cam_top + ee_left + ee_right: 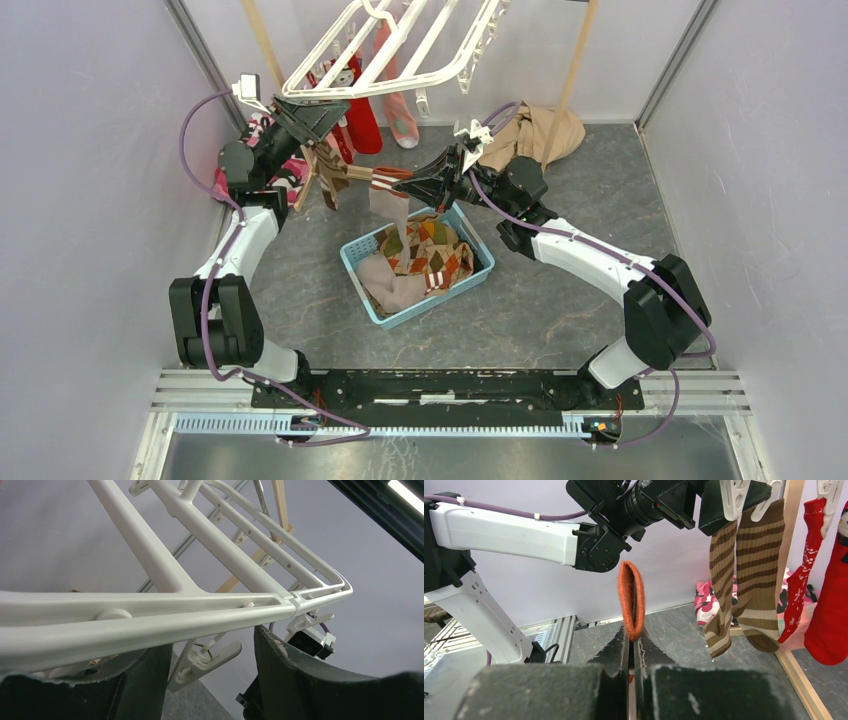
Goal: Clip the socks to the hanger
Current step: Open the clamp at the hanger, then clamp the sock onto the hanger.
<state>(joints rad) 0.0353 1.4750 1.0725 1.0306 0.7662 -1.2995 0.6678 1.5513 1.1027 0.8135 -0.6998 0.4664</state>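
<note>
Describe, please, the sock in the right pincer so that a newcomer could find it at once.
Find the blue basket in the middle of the table; just above it the right pincer is shut on a sock that dangles toward the basket. Unlike the brown-striped socks and red socks clipped to the white hanger, it hangs from no clip and shows an orange ribbed edge.

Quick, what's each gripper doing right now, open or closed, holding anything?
Left gripper: open, just under the hanger.
Right gripper: shut on a sock.
</note>
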